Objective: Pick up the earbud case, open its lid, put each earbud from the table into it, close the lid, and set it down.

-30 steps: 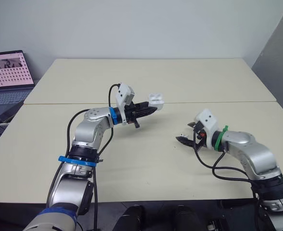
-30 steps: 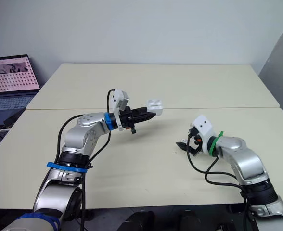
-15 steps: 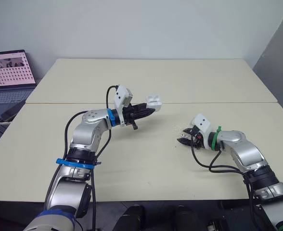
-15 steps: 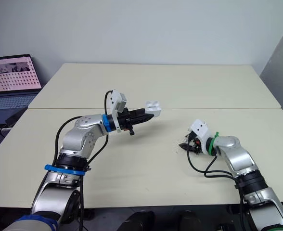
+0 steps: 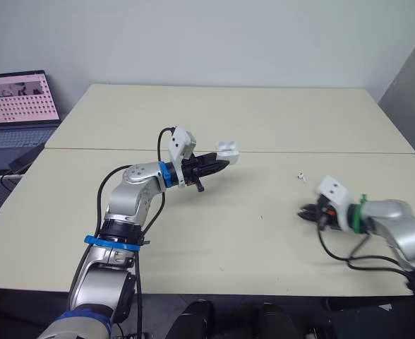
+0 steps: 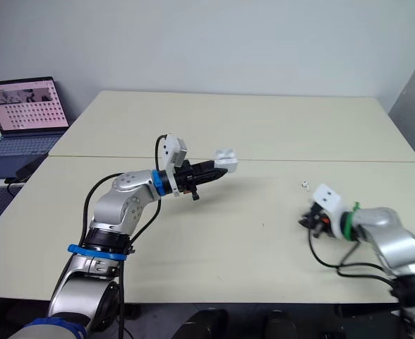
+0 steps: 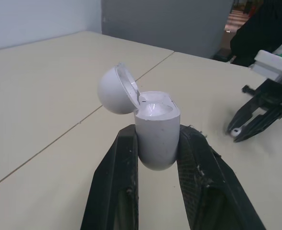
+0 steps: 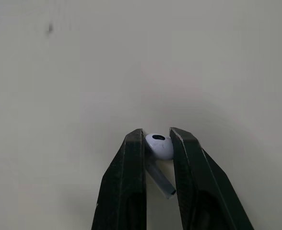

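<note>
You are working with small, light, smooth plastic, so expect both pieces to slip or flick out under a hard or off-centre pinch. The earbud case [image 7: 156, 129] is stiff and rounded; your left tool [image 5: 218, 162] has it clamped across the lower body, held up above the worktop [image 5: 214, 233] near its seam, with the lid [image 7: 114, 88] hinged back and the wells facing up. That looks like the right place to hold, since it keeps the fingers clear of the hinge and the opening. Your right tool [image 8: 156, 132] is closed on one earbud [image 8: 159, 146], pinching the bulb with the stem hanging down between the fingers. This is a shallow hold near the tips, so I would move gently and lead with the stem when seating it. I cannot tell whether this earbud is clear of the worktop or just touching it. The second earbud [image 5: 301, 175] lies loose on the worktop between the two tools, nearer the right one. Compared with half a second ago, the head view has shifted a little, but beyond that the right tool has pulled away from its low spot near the middle of the worktop toward your right. The left tool holds the open case much as it did.
</note>
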You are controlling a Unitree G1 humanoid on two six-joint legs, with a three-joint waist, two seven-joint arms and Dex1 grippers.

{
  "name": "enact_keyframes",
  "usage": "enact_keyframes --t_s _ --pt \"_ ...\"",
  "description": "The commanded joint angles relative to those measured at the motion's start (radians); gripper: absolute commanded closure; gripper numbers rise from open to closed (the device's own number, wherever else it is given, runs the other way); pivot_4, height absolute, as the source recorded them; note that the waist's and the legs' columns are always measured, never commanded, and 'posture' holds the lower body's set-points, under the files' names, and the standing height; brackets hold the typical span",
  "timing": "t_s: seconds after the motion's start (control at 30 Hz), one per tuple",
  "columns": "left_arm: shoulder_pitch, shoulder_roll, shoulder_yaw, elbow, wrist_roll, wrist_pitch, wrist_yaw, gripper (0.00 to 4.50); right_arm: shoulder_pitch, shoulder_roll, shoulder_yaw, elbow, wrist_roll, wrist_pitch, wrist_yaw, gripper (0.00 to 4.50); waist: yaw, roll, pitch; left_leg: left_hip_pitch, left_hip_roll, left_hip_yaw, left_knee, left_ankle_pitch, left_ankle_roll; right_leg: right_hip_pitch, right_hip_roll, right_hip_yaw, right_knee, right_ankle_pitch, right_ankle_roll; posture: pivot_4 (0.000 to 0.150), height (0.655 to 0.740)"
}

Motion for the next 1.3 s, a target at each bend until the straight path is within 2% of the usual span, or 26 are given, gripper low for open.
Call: enact_keyframes --t_s 0.03,0.23,0.47,0.63,0.8,1.03,1.3 --pt "0.007 -0.005 0.007 -0.058 -0.015 -0.007 0.014 3.77 0.098 -0.035 -0.045 -0.067 -0.004 0.011 -0.007 4.09 0.0 0.0 0.0 0.0 0.0 0.0 0.0 0.0 0.0 0.0 0.0 0.0 0.0 0.0 0.0 0.15 0.74" --pt "0.015 -0.011 0.0 -0.073 -0.016 -0.002 0.018 3.77 0.144 -0.056 -0.044 0.023 -0.059 -0.068 -0.021 4.09 0.004 -0.001 -0.001 0.001 0.001 0.0 0.001 0.0 0.001 0.003 0.0 -0.001 -0.003 0.0 0.001 0.15 0.74" --pt "0.035 -0.005 0.001 -0.092 -0.018 0.002 0.016 3.77 0.248 -0.174 -0.083 0.013 -0.041 -0.097 0.062 4.09 0.023 -0.001 -0.001 0.0 0.0 0.0 0.001 -0.001 0.002 0.004 0.0 -0.001 -0.005 0.0 0.002 0.15 0.74" --pt "0.053 -0.015 -0.006 -0.118 -0.02 0.012 0.024 3.77 0.27 -0.192 -0.097 0.023 -0.041 -0.12 0.071 4.09 0.029 -0.002 0.0 0.0 0.0 0.0 0.001 -0.001 0.002 0.004 0.0 -0.001 -0.006 0.0 0.002 0.15 0.74" --pt "0.062 -0.017 -0.01 -0.13 -0.021 0.025 0.022 3.77 0.253 -0.209 -0.077 0.04 -0.05 -0.129 0.095 2.41 0.029 -0.002 0.0 0.0 0.0 0.0 0.001 -0.001 0.002 0.004 0.0 -0.002 -0.006 0.0 0.002 0.15 0.74" --pt "0.084 -0.022 -0.018 -0.153 -0.023 0.035 0.022 3.77 0.29 -0.285 -0.072 0.051 -0.067 -0.135 0.146 2.41 0.03 -0.002 0.0 -0.001 0.0 0.0 0.001 -0.001 0.003 0.004 0.0 -0.002 -0.009 0.0 0.001 0.15 0.74" --pt "0.112 -0.03 -0.02 -0.169 -0.022 0.033 0.034 3.77 0.222 -0.257 -0.066 0.057 -0.042 -0.072 0.154 2.41 0.029 -0.002 0.0 -0.001 0.0 0.0 0.001 -0.002 0.005 0.007 0.0 -0.002 -0.016 0.004 0.005 0.15 0.74"
